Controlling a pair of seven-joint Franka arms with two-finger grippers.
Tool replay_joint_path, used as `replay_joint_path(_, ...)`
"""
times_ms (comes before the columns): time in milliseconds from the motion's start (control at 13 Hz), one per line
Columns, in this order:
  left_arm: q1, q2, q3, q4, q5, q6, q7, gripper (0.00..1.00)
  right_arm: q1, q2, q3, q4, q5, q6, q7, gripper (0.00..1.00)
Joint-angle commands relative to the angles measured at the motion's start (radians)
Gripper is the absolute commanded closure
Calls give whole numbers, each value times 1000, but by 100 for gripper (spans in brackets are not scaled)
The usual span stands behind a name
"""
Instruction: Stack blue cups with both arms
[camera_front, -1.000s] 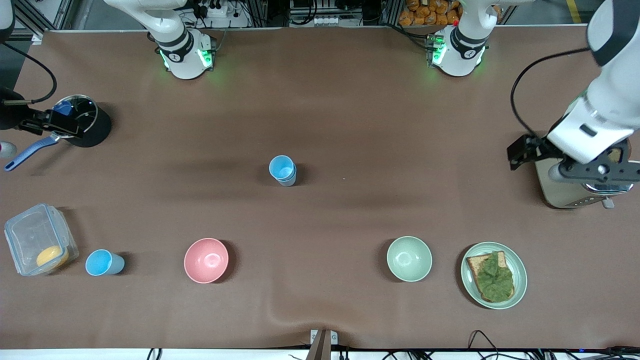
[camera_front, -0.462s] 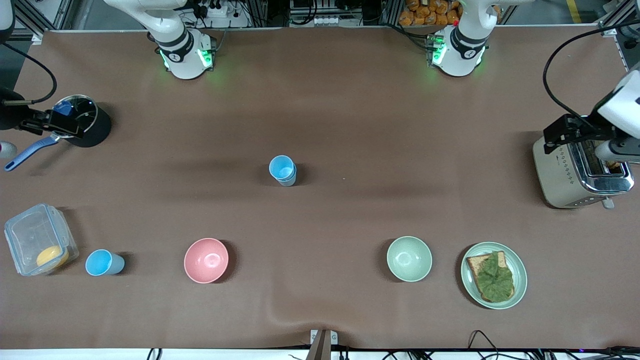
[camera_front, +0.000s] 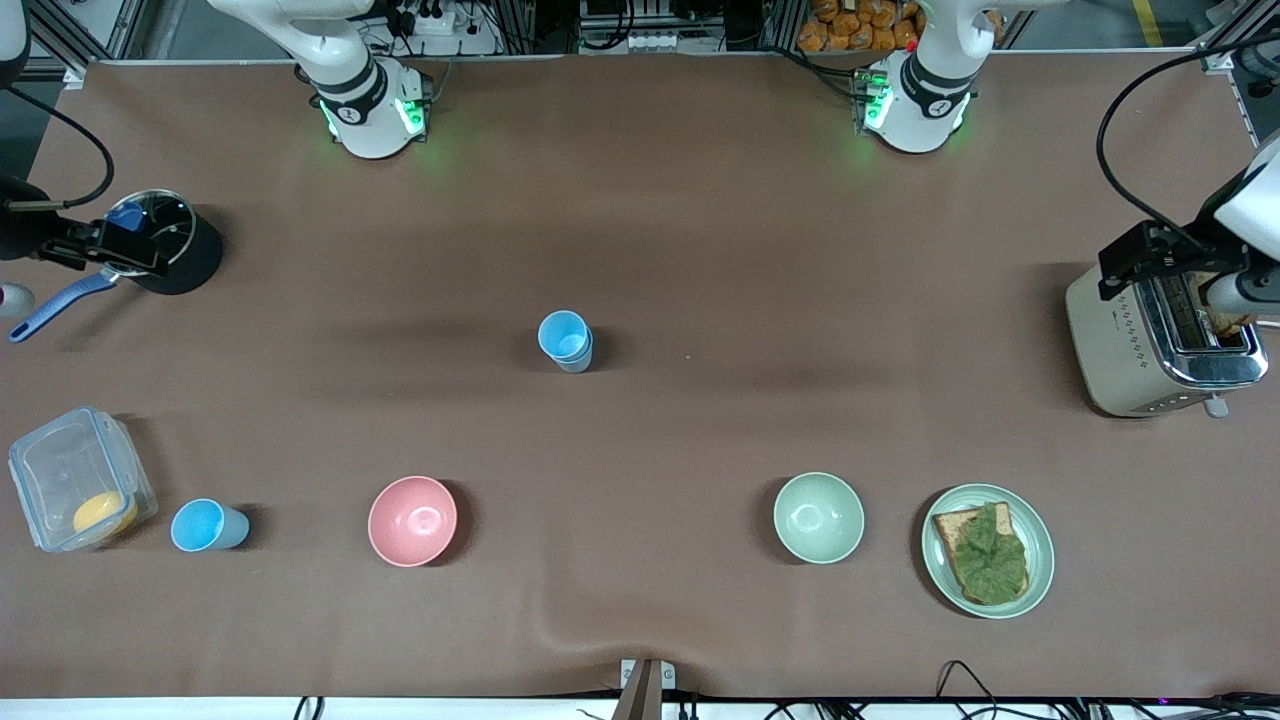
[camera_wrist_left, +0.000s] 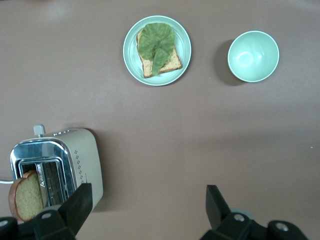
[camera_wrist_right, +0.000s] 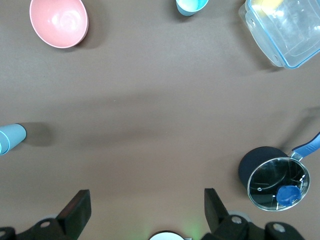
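The left gripper (camera_wrist_left: 145, 207) hangs high over the toaster (camera_front: 1150, 345) at the left arm's end of the table, its two fingers (camera_wrist_left: 77, 207) spread wide with nothing between them. A slice of toast (camera_wrist_left: 25, 195) stands in one slot of the toaster, which sits close to the table's edge at that end. Nearer to the front camera lie a plate (camera_front: 1035, 520) carrying bread topped with a green leaf (camera_front: 990, 553), and beside it a pale green bowl (camera_front: 818, 517).

The right gripper (camera_wrist_right: 145, 210) is up over the right arm's end of the table, above a dark saucepan (camera_front: 170, 243) with a glass lid and a blue handle; its fingers (camera_wrist_right: 77, 210) are likewise fully apart and hold nothing.

Two blue cups stand nested as a stack (camera_front: 566, 340) in the middle of the table, upright, with bare brown tabletop (camera_front: 700, 230) open all round and well apart from everything else. A third blue cup (camera_front: 205, 526) stands alone near the front edge, just beside a clear plastic box (camera_front: 70, 480) with something yellow inside, and with a pink bowl (camera_front: 412, 520) farther along the same row toward the green one. The tabletop is smooth at the front edge.
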Motion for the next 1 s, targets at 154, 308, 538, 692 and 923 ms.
replay_joint_path(154,11,-37,-1,-23,-23,-13,16,0,-28,-7,20,-6,-11,-4,-17,0)
replay_joint_path(308,8,-33,-1,-17,-16,-10,21,0,-28,-7,20,-7,-11,-4,-17,0)
replay_joint_path(538,8,-33,-6,-15,-9,-11,14,0,-28,-7,20,-7,-11,-4,-17,0)
replay_joint_path(692,8,-33,-9,-15,-9,-16,14,0,-27,-7,20,-7,-11,-4,-17,0)
replay_joint_path(923,3,-33,-12,-15,-26,-24,10,0,-28,-7,20,-7,-11,-4,-17,0)
